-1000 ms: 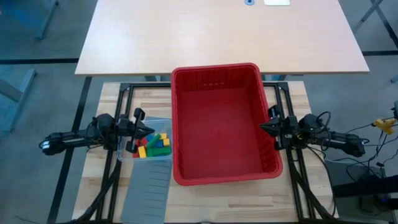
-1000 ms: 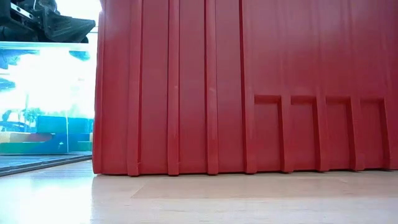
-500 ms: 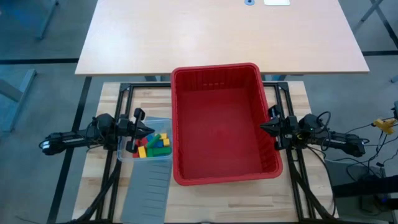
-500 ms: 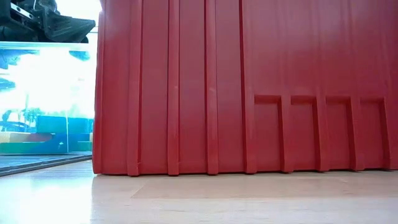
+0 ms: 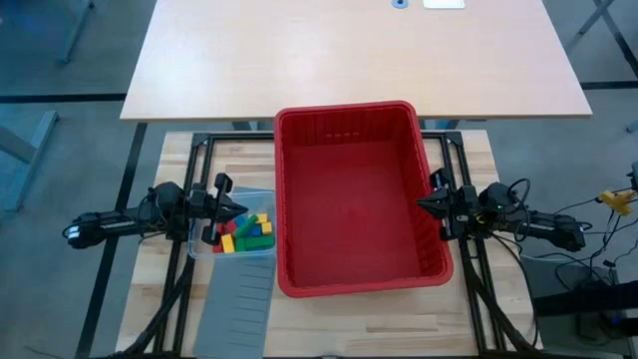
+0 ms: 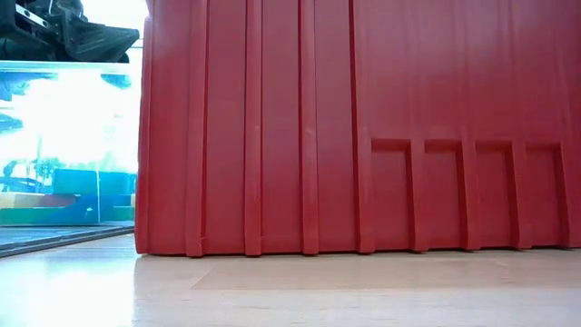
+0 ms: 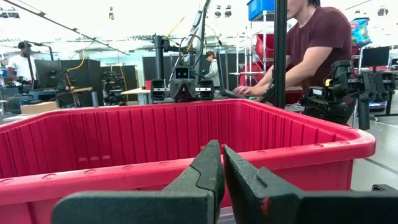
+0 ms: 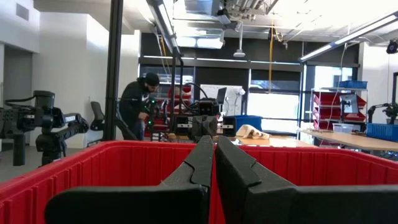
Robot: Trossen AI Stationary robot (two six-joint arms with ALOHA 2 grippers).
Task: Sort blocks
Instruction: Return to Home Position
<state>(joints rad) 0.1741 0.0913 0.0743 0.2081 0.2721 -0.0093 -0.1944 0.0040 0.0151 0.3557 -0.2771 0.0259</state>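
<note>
While both arms reach in level from the table's two sides, the blocks [image 5: 245,232] lie heaped in the clear tub [image 5: 232,254] to the left of the red bin [image 5: 289,199].

The left gripper [image 5: 236,210] hangs over the tub, above the blocks. Its wrist view shows the two fingers pressed together tip to tip, holding nothing. The right gripper [image 5: 423,203] sits at the bin's right-hand rim with its fingers closed the same way. The red, yellow, green and blue pieces are piled in the half of the tub nearer the bin. In the low view they show through the clear wall, resting on the tub's floor. The tub seems to touch the bin's wall, though the overhead view is too coarse to be sure. A grey slotted panel [image 5: 236,309] lies on the wooden table [image 5: 159,289] just beside the tub, toward the lower edge of the high view.
</note>
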